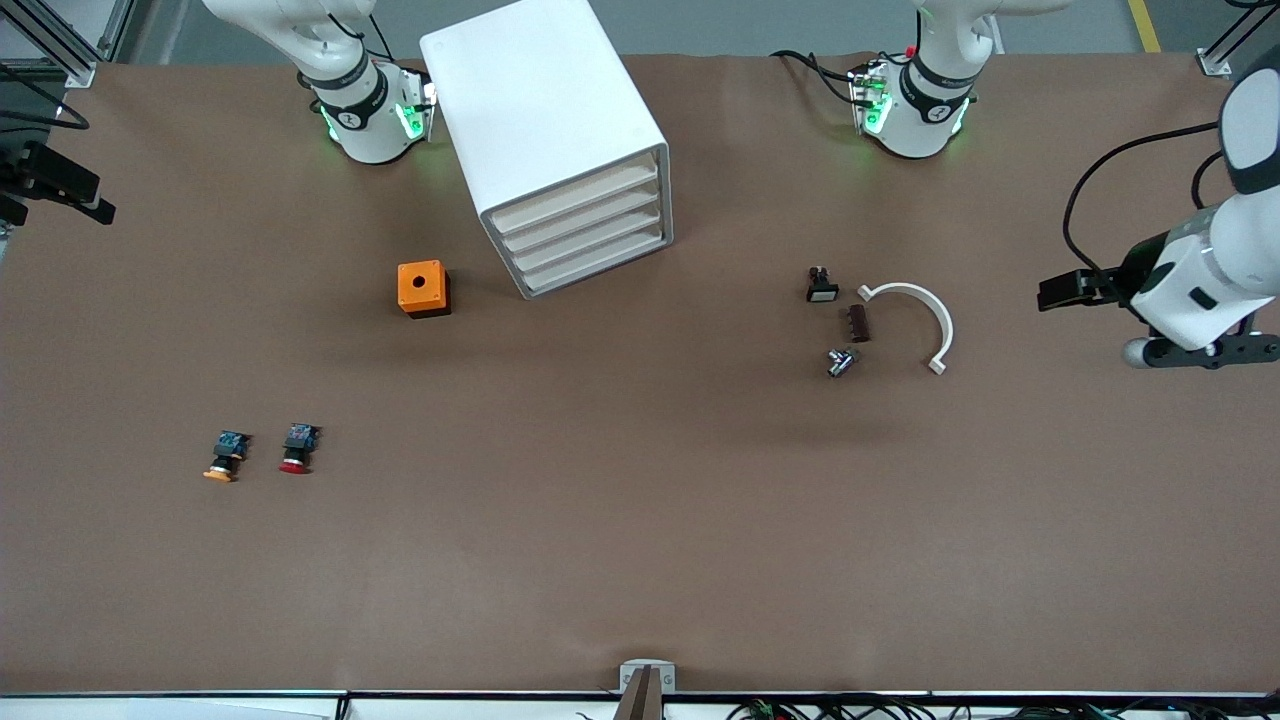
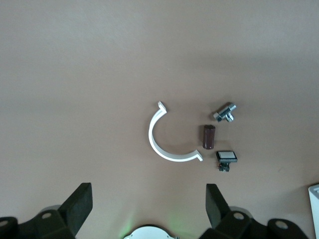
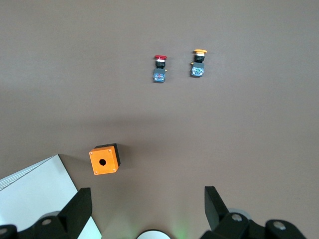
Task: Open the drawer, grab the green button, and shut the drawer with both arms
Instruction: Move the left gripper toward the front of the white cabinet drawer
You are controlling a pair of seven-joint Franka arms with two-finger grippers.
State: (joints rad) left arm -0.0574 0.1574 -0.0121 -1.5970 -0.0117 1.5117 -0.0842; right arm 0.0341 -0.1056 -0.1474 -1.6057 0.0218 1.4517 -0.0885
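The white cabinet (image 1: 545,120) stands between the two arm bases, and a corner of it shows in the right wrist view (image 3: 35,199). Its four drawers (image 1: 585,232) are all pushed in. The green-capped button is hidden from every view. My left gripper (image 2: 148,204) is open and empty, held high over the table at the left arm's end (image 1: 1210,352), beside a white curved clip (image 2: 162,142). My right gripper (image 3: 147,208) is open and empty, high over the table beside the cabinet and an orange box (image 3: 104,159).
The orange box (image 1: 423,288) sits beside the cabinet. A red-capped button (image 1: 298,447) and an orange-capped button (image 1: 225,455) lie nearer the front camera toward the right arm's end. The clip (image 1: 915,320), a brown block (image 1: 858,323), a silver fitting (image 1: 840,362) and a small white-topped part (image 1: 822,285) lie together.
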